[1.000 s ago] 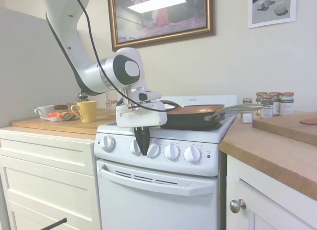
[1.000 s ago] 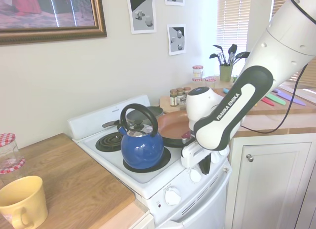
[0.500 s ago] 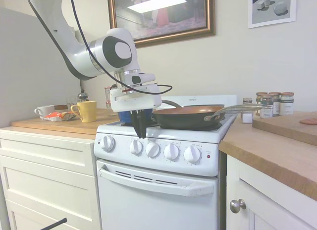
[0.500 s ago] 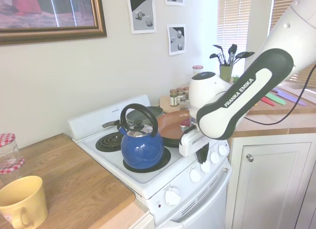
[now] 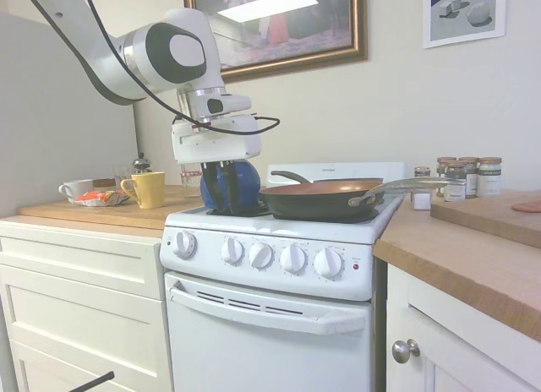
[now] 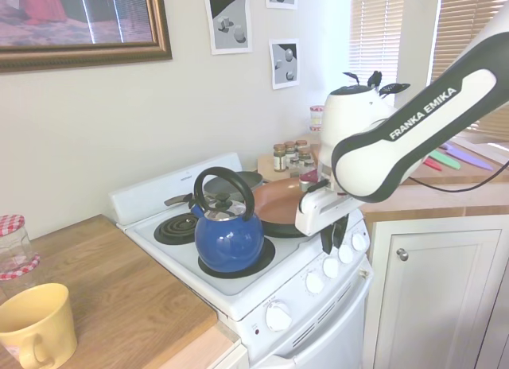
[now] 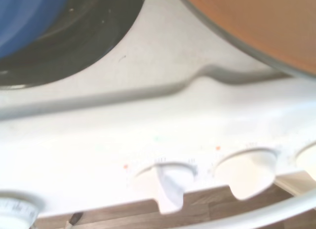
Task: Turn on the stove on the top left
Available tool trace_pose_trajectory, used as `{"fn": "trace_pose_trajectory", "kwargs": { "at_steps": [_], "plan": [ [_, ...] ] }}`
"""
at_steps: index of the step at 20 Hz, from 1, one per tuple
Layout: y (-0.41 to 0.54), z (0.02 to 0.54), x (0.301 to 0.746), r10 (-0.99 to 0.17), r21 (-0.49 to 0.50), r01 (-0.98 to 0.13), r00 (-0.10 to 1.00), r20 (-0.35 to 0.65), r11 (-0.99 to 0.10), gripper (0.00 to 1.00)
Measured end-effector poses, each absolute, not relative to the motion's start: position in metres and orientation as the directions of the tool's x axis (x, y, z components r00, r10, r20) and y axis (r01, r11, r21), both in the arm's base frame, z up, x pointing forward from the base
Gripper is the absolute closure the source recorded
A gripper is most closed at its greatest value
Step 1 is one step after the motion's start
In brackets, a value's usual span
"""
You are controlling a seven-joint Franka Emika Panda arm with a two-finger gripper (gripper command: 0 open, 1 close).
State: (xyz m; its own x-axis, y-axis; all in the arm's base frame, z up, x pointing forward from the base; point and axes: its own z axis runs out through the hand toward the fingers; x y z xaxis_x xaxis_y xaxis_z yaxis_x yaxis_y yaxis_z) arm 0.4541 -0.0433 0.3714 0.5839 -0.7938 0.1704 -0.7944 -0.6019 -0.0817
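Observation:
The stove (image 5: 279,324) is a narrow white range with a row of round white knobs (image 5: 261,255) and a small red light (image 5: 356,266) on its front panel. My gripper (image 5: 218,208) hangs above the panel's left part, clear of the knobs and in front of a blue kettle (image 5: 243,182). In the second exterior view the gripper (image 6: 333,243) has its dark fingers slightly apart, open and holding nothing. The wrist view looks down on two knobs (image 7: 170,182) and the cooktop's front edge. A bare coil burner (image 6: 176,227) sits behind the kettle (image 6: 229,238).
A copper-coloured frying pan (image 5: 321,198) sits on the front burner beside the kettle, its handle pointing toward the spice jars (image 5: 469,176). A yellow mug (image 5: 150,189) and a white cup (image 5: 76,189) stand on the wooden counter over cream drawers (image 5: 76,282).
The gripper has lifted off the knob row and moved up and toward the kettle side. It was down among the middle knobs; now it hangs above the panel.

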Motion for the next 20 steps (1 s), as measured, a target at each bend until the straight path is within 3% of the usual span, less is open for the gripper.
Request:
{"fn": "trace_pose_trajectory", "kwargs": {
  "at_steps": [20],
  "plan": [
    [-0.049, 0.379, 0.442, -0.789, -0.091, -0.786, 0.597, 0.144, -0.611, 0.0]
  ]
}}
